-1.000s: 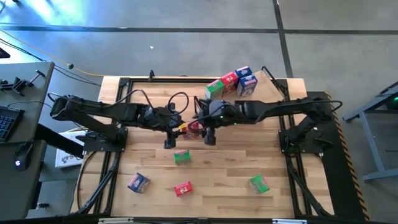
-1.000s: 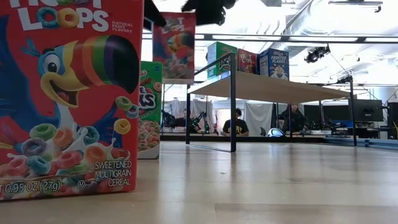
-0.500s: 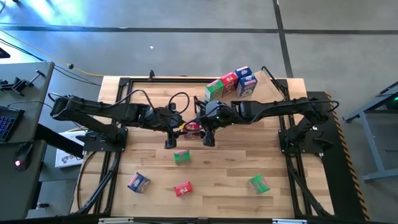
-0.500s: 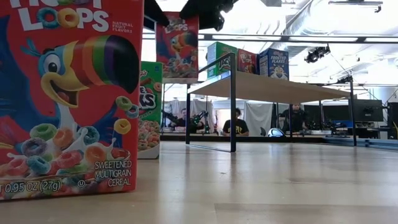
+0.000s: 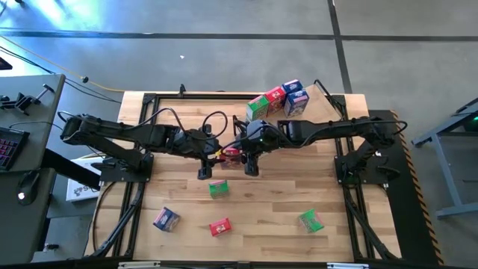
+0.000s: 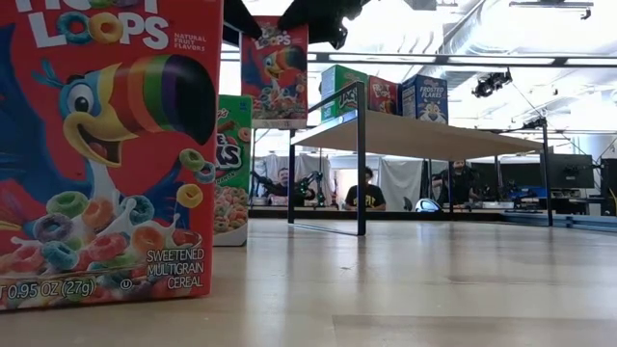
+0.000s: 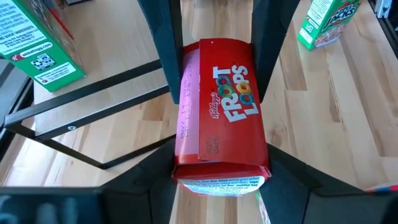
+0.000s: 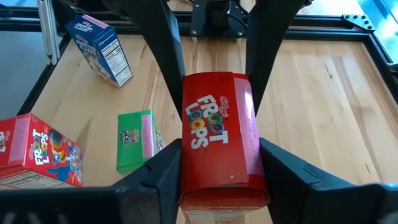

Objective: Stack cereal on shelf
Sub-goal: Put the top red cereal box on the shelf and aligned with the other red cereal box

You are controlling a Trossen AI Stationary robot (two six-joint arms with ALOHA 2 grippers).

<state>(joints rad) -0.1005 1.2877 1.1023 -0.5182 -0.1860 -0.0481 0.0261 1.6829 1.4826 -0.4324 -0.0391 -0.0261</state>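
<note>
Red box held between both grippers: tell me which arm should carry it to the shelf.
Right, probably. Both grippers clamp the red box, but the shelf lies on the right arm's side. The left gripper would reach farther; the right gripper is nearer.

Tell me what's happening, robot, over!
Left gripper and right gripper both shut on one red cereal box, held above the table. Shelf carries three boxes. Nothing seen blocking the way.

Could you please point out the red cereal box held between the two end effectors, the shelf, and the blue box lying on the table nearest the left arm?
Red cereal box [image 7: 227, 109]: left wrist view, printed front.
Shelf [image 6: 424, 138]: low view, board's underside.
Blue box [image 5: 166, 219]: high view, top face.
</note>
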